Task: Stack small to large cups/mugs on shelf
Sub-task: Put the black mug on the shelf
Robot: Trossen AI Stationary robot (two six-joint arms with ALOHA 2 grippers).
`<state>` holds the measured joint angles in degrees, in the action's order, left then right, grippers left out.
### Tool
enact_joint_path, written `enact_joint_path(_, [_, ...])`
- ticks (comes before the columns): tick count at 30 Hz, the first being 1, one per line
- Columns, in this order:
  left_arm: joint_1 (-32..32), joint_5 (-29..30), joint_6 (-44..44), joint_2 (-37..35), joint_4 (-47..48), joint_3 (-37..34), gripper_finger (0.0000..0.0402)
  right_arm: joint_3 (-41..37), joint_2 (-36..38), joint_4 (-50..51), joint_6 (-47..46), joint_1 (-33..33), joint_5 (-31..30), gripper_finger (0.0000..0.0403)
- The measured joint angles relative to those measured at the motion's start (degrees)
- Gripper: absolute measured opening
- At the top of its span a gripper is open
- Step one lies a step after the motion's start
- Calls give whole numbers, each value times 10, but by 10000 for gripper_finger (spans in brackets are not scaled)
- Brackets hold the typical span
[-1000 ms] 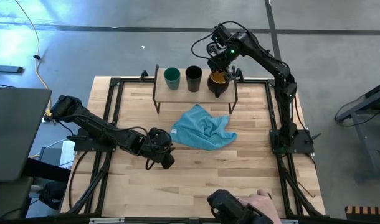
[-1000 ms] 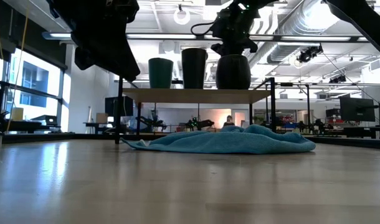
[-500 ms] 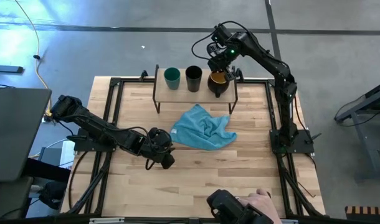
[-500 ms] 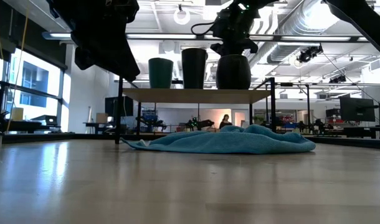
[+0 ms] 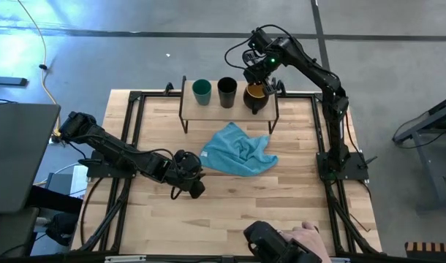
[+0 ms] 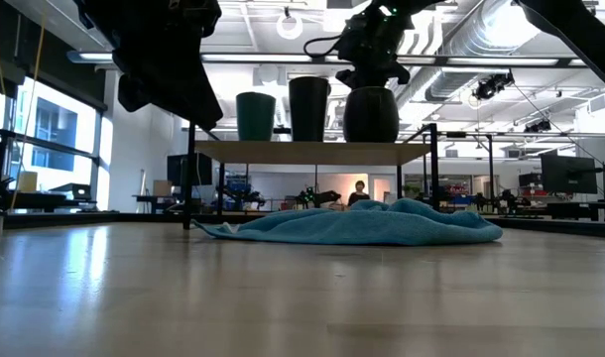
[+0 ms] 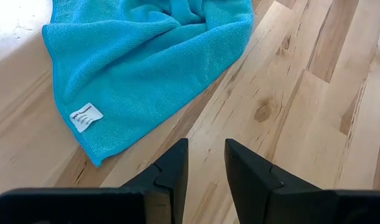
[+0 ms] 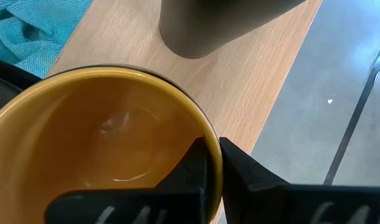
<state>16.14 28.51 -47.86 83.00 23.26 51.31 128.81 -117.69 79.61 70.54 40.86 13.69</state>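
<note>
On the shelf (image 5: pixel 241 108) at the table's far edge three cups stand in a row on their bases. From left to right they are a teal cup (image 5: pixel 202 90), a black cup (image 5: pixel 227 91) and a dark mug (image 5: pixel 256 98) with a yellow-orange inside (image 8: pixel 109 149). My right gripper (image 5: pixel 261 82) hangs over the mug and is shut on it. My left gripper (image 5: pixel 192 185) hovers open over bare wood at the table's middle left, with nothing between its fingers (image 7: pixel 177 163). My right gripper pinches the mug's rim (image 8: pixel 213 142) between its two fingers, one finger (image 8: pixel 196 167) inside the mug and the other (image 8: pixel 246 175) outside it. The fingers come steeply from above. The mug stands upright with its base (image 6: pixel 371 139) on the shelf's right end.
A crumpled teal cloth (image 5: pixel 239 150) lies on the table in front of the shelf, just right of my left gripper. Black frame rails (image 5: pixel 132 124) run along the table's sides. A person's hand (image 5: pixel 308 237) on a black device shows at the near edge.
</note>
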Motion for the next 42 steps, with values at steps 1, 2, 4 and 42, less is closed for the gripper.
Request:
enact_joint_path(1, [0, 0, 0, 0, 0, 0, 94, 0, 0, 0, 0, 0, 0, 1])
enact_joint_path(2, [0, 0, 0, 0, 0, 0, 94, 0, 0, 0, 0, 0, 0, 2])
enact_joint_path(4, [0, 0, -2, 0, 0, 0, 94, 0, 0, -1, 0, 0, -2, 3])
enact_joint_path(42, [0, 0, -5, 0, 0, 0, 94, -2, -2, -40, 54, -14, -52, 42])
